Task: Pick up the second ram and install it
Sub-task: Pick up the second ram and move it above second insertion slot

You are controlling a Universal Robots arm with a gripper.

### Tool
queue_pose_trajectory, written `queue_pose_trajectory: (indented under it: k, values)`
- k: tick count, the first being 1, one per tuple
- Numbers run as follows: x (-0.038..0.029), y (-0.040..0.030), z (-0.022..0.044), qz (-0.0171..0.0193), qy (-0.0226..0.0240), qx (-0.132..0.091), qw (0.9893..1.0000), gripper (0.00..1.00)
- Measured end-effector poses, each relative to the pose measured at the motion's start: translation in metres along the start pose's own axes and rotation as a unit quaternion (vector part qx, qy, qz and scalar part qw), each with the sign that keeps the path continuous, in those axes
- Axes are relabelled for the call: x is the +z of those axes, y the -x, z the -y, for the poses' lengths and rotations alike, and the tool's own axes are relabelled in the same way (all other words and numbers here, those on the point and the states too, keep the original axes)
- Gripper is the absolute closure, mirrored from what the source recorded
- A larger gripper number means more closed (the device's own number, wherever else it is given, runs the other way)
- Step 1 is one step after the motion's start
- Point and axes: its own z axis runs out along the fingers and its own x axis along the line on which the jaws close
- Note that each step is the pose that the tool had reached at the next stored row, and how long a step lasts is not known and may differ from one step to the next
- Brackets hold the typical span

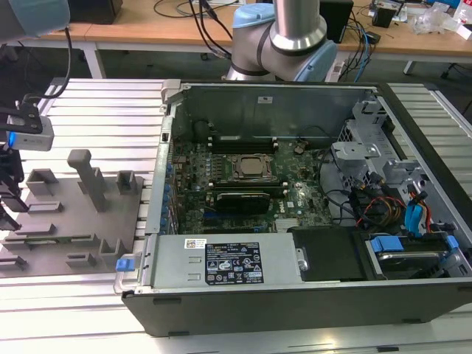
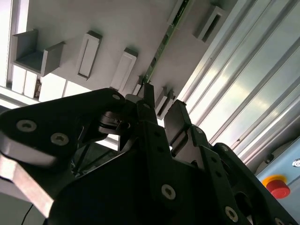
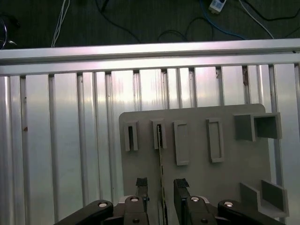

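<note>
The second ram (image 3: 161,168) is a thin green stick seen edge-on, standing in a narrow holder on the grey fixture plate (image 3: 211,187). In the second wrist view the ram (image 2: 164,42) runs away from the fingertips across the plate (image 2: 93,18). My gripper (image 3: 161,183) is open, one black finger on each side of the stick's near end and a gap on both sides. The second wrist view shows the same straddle by the gripper (image 2: 161,105). In the exterior view the gripper (image 1: 7,210) hangs over the fixture plate (image 1: 74,221) at the exterior view's left.
An open computer case (image 1: 221,265) lies to the exterior view's right of the fixture, with the green motherboard (image 1: 295,199), processor socket (image 1: 251,166) and long black slots (image 1: 240,140) inside. Upright grey holders (image 1: 85,173) rise from the plate. The ribbed aluminium table (image 3: 61,150) surrounds it.
</note>
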Motion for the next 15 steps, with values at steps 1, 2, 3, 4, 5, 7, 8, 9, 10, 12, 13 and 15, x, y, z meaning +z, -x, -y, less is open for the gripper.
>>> queue_pose_trajectory:
  k: [1, 2, 3, 4, 5, 7, 8, 9, 10, 12, 13, 15]
  values:
    - [0.0004, 0.0000, 0.0001, 0.0000, 0.0000, 0.000, 1.0000, 0.64]
    - [0.0007, 0.0000, 0.0001, 0.0000, 0.0000, 0.000, 1.0000, 0.64]
    - [0.0017, 0.0000, 0.0002, 0.0000, 0.0000, -0.001, 1.0000, 0.64]
    - [0.0026, -0.0001, 0.0003, -0.0001, 0.0000, -0.002, 1.0000, 0.64]
    - [0.0033, -0.0001, 0.0003, 0.0000, 0.0000, -0.002, 1.0000, 0.64]
    - [0.0053, -0.0001, 0.0005, -0.0001, 0.0001, -0.003, 1.0000, 0.64]
    - [0.0059, -0.0001, 0.0005, -0.0001, 0.0001, -0.003, 1.0000, 0.64]
    - [0.0067, -0.0002, 0.0006, -0.0001, 0.0001, -0.003, 1.0000, 0.64]
    - [0.0076, -0.0002, 0.0006, -0.0001, 0.0001, -0.004, 1.0000, 0.64]
    - [0.0085, -0.0002, 0.0007, -0.0002, 0.0001, -0.004, 1.0000, 0.64]
    - [0.0099, -0.0002, 0.0008, -0.0002, 0.0001, -0.005, 1.0000, 0.64]
    - [0.0118, -0.0003, 0.0009, -0.0002, 0.0001, -0.005, 1.0000, 0.64]
